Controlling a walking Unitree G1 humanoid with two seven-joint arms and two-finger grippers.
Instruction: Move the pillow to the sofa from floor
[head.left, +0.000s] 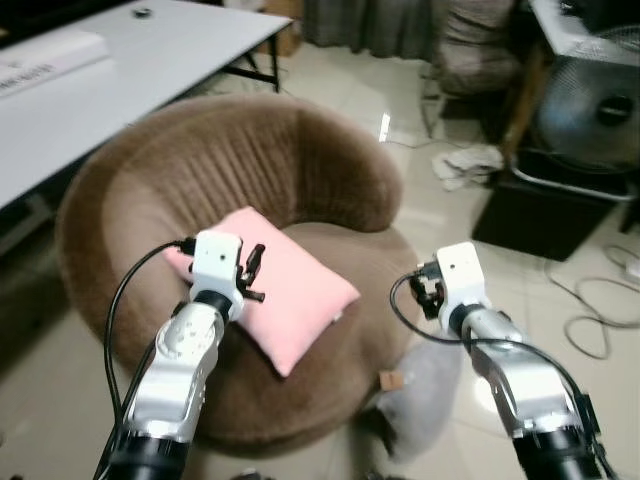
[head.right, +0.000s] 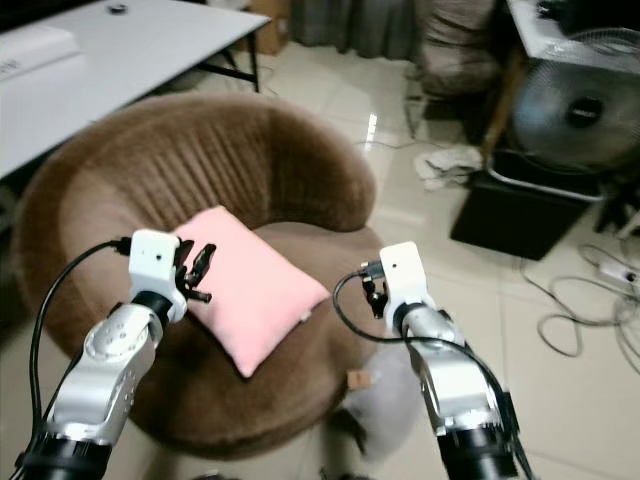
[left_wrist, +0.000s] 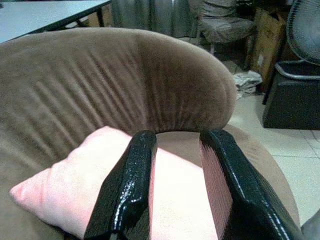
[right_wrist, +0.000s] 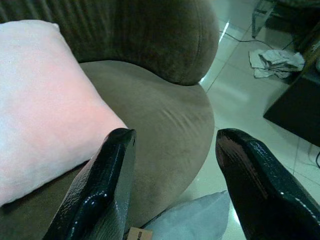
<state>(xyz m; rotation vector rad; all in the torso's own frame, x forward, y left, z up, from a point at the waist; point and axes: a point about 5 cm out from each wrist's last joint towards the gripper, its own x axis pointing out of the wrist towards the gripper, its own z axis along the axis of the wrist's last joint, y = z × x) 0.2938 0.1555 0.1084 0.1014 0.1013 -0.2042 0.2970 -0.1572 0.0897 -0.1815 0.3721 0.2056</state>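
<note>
With the pink pillow (head.left: 285, 290) resting on the sofa (head.left: 300, 170) seat, placement appears complete; both the left end effector (left_wrist: 177, 185) and right end effector (right_wrist: 175, 185), fingers apart and empty, should next withdraw.

Both silver arms reach forward from the bottom edge of the head views, each bent slightly inward at the wrist. The left arm rises from the lower left of the frame, a black cable looping along its outer side up to the white wrist block. The left gripper (head.left: 255, 272) sits left of centre, its two black fingers (left_wrist: 131, 185) parted by a narrow gap with nothing between them. The right arm comes up from the lower right, its white wrist block right of centre. The right gripper (head.left: 428, 288) points toward the frame's middle, its fingers (right_wrist: 102, 192) spread wide and empty.
</note>
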